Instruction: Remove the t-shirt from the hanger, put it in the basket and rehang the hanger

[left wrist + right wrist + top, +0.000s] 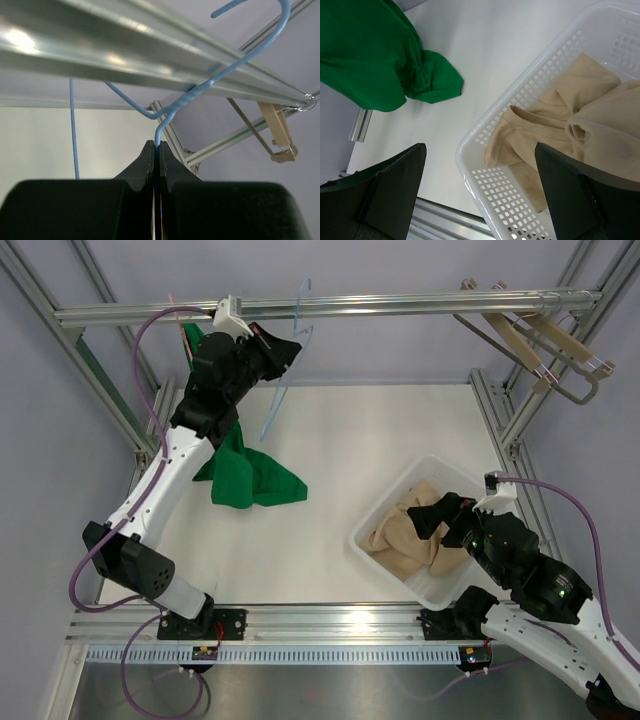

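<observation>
Left gripper (293, 348) is up in the upper left of the top view, close under the metal rail (400, 305), fingers pressed together on the wire of the blue hanger (192, 93); the wrist view shows the wire running straight down between my fingertips. The hanger is bare, its hook over the rail. The green t-shirt (255, 480) hangs from the rail over the white table (380, 430), left of centre, partly under my left arm. Right gripper (437, 515) hangs at lower right over the white basket (392, 495), fingers wide apart, holding nothing. A beige garment (570, 125) is bunched inside the basket. Wooden hangers (540, 345) hang at upper right
</observation>
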{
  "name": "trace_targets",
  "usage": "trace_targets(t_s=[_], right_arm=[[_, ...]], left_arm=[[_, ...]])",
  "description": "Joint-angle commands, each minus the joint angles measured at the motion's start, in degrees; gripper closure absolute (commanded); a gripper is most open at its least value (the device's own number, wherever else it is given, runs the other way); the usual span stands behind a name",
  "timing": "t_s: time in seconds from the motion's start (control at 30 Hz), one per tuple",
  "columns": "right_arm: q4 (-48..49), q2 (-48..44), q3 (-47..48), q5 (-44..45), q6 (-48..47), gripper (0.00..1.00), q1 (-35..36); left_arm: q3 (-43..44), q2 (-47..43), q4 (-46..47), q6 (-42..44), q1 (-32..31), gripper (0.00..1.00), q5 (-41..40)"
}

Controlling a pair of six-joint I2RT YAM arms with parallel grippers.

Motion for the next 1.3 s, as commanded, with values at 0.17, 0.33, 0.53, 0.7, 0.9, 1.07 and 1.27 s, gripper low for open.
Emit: trace_targets(t_s=[0.17,0.33,0.53,0.7,0.9,1.07,1.27], right_arm=[[3.52,1.26,0.02,-3.30,-1.11,0.00,-0.20],[3.52,0.55,0.54,-3.65,-1.28,0.01,-0.20],[3.61,0.55,2.65,-3.82,-2.68,0.01,-0.20],[5.01,1.26,4.50,-4.44,-4.53,0.00,-0.20],[8.35,2.66,4.32,-6.90,-5.32,0.01,-0.11],[10.46,3.54,3.01,-9.45,-5.85,0.00,-0.11],[9.76,3.02,2.48,-10.06,-6.20,0.00,-0.20]], left_arm=[[-9.00,-3.74,7.33,-2.29,0.52,1.00,-2.33],[-11.03,-5.32,9.35,-2.64,0.70,0.88,-1.28],[-9.64,-7.78,4.55,1.74,0.61,0.33,-0.57],[-8.40,-13.74,-3.46,8.51,0.70,0.17,-4.08],[-8.84,-21.66,-17.26,16.95,2.80,0.23,-15.06],[-5.15,-22.47,-26.41,19.59,12.11,0.43,-13.60],[-1.81,-16.15,-26.95,20.30,16.26,0.43,-11.04]])
